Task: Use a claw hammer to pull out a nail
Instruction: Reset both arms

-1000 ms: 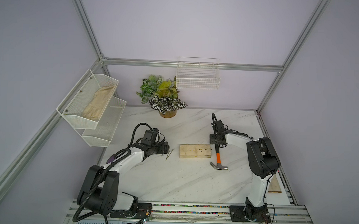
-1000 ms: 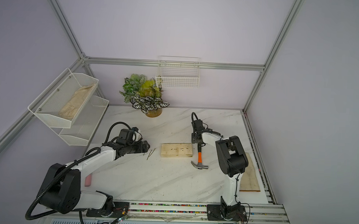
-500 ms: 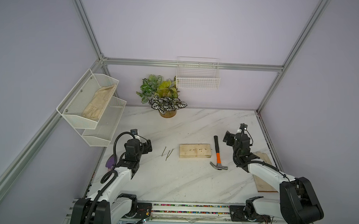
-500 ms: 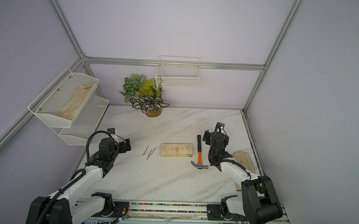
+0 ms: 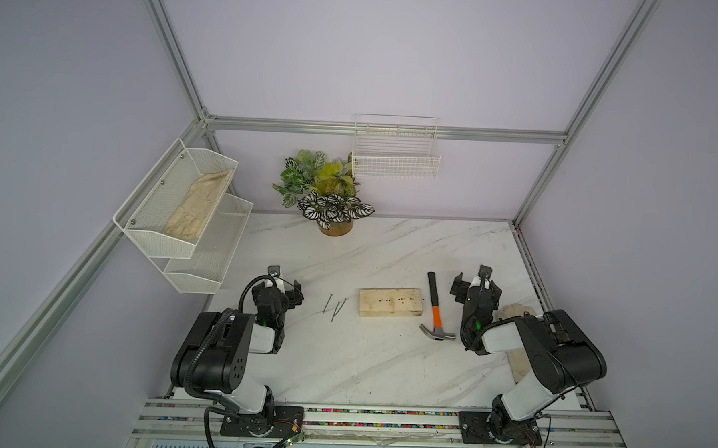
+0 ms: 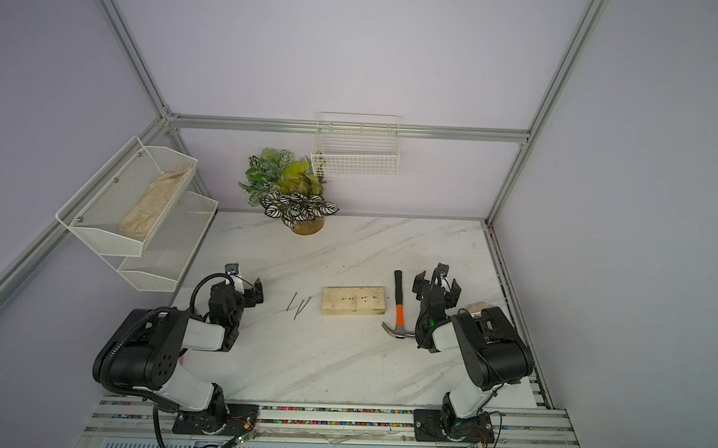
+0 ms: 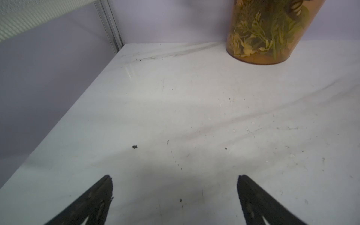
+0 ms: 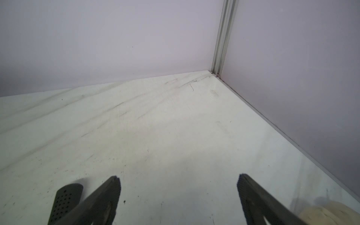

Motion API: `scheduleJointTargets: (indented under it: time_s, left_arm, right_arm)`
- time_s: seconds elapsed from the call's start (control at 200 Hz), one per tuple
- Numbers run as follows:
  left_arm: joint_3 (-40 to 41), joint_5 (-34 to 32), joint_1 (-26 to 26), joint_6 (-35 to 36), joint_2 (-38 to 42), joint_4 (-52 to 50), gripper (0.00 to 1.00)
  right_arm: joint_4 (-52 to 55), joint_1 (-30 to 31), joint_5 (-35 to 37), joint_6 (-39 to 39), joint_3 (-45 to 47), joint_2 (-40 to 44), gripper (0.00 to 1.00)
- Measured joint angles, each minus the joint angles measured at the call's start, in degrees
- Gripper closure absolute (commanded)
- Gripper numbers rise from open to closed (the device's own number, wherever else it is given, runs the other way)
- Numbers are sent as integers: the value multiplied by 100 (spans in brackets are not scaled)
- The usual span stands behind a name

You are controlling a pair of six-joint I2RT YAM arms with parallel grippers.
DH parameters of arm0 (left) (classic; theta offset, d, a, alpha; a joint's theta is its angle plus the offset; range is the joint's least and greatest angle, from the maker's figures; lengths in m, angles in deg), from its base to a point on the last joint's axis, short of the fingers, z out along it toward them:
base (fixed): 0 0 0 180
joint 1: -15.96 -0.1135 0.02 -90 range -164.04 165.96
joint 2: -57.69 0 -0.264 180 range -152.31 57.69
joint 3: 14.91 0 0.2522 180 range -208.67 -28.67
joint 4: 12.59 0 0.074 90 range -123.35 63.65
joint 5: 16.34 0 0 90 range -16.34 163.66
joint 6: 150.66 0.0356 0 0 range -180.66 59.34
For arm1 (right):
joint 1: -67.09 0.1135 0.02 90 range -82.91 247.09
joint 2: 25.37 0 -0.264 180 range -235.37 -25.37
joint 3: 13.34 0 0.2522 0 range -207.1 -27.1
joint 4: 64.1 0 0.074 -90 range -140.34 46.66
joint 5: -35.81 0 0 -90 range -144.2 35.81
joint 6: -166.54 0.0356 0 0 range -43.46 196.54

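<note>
The claw hammer [image 5: 437, 308] [image 6: 398, 309] lies flat on the marble table just right of the pale wood block [image 5: 390, 302] [image 6: 353, 300], with its silver head nearest the front. Three loose nails [image 5: 335, 309] [image 6: 299, 306] lie left of the block. Dark dots mark the block's top; I cannot tell whether any is a nail. My right gripper [image 5: 476, 286] [image 6: 437, 287] [image 8: 178, 176] stands open and empty, right of the hammer's black handle end [image 8: 66, 196]. My left gripper [image 5: 278, 289] [image 6: 240, 290] [image 7: 174, 176] is open over bare table, left of the nails.
A potted plant [image 5: 329, 199] [image 7: 263, 39] stands at the back. A wire basket [image 5: 395, 160] hangs on the back wall, and a mesh shelf [image 5: 183, 209] on the left wall. A cream cloth [image 5: 515, 313] [image 8: 329, 212] and a board [image 5: 522, 361] lie by my right arm.
My right gripper has let go of the hammer's handle, opened and drawn back to the right. My left arm has pulled back from the nails. The hammer stays on the table.
</note>
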State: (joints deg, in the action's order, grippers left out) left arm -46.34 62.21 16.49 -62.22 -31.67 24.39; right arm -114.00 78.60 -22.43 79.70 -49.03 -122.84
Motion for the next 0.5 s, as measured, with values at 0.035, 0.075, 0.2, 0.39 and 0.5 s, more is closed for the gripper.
scheduleJointTargets:
  time_s: [0.035, 0.075, 0.2, 0.39, 0.5]
  left_arm:
    - [-42, 105, -4, 76, 2, -4, 0]
    - [-94, 188, -4, 122, 0, -15, 0]
    - [-188, 275, -7, 140, 0, 17, 0]
    - [-221, 240, -15, 140, 0, 24, 0]
    - [-221, 216, -15, 138, 0, 28, 0]
  right_arm:
    - [-179, -92, -116, -44, 31, -162, 3]
    - [-240, -164, -221, -48, 59, -269, 3]
    - [-304, -387, -501, -55, -85, -629, 3]
    - [-153, -828, -1016, 103, -341, -527, 3]
    - [-127, -835, -1117, 127, -339, -527, 3]
